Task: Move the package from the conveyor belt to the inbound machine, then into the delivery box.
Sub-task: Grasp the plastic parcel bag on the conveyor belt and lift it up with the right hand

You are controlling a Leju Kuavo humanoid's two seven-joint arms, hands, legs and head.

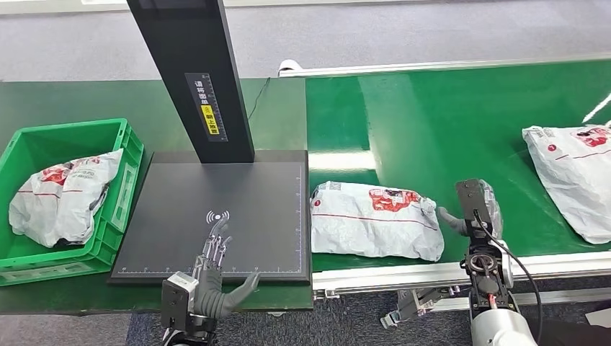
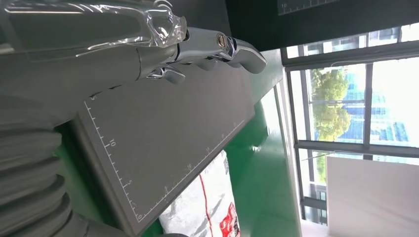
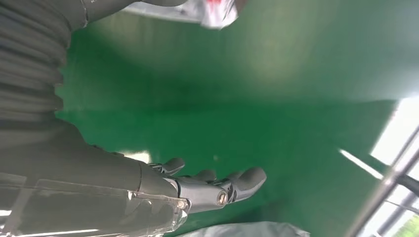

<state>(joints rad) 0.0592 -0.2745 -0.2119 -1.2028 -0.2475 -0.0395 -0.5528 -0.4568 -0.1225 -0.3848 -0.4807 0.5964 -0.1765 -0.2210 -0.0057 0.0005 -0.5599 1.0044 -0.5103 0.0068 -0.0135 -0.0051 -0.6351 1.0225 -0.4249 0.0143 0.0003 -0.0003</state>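
Package [image 1: 376,218] — white plastic mailer with red print — is seen lying flat on the green conveyor belt [image 1: 447,115], at its near edge, just beside the right side of the inbound machine's dark scanning plate [image 1: 216,194]. The same package is glimpsed in the left wrist view [image 2: 207,207], next to the plate's ruled edge [image 2: 163,143].

Right hand [image 1: 472,213] is held over the belt just right of the package's right end, thumb pointed toward it; nothing is gripped, and the fingers [image 3: 232,185] are seen extended and apart over green belt. Contact with the package cannot be told.

Left hand [image 1: 212,270] is held over the near edge of the scanning plate, fingers stretched forward and spread, thumb out to the side — nothing held. Its fingers [image 2: 217,47] are seen above the plate surface.

A black post [image 1: 191,72] rises from the plate's far edge. A second package [image 1: 573,173] lies further right on the belt, well apart. A green delivery box [image 1: 122,180] sits left of the plate, with another package [image 1: 61,198] inside.
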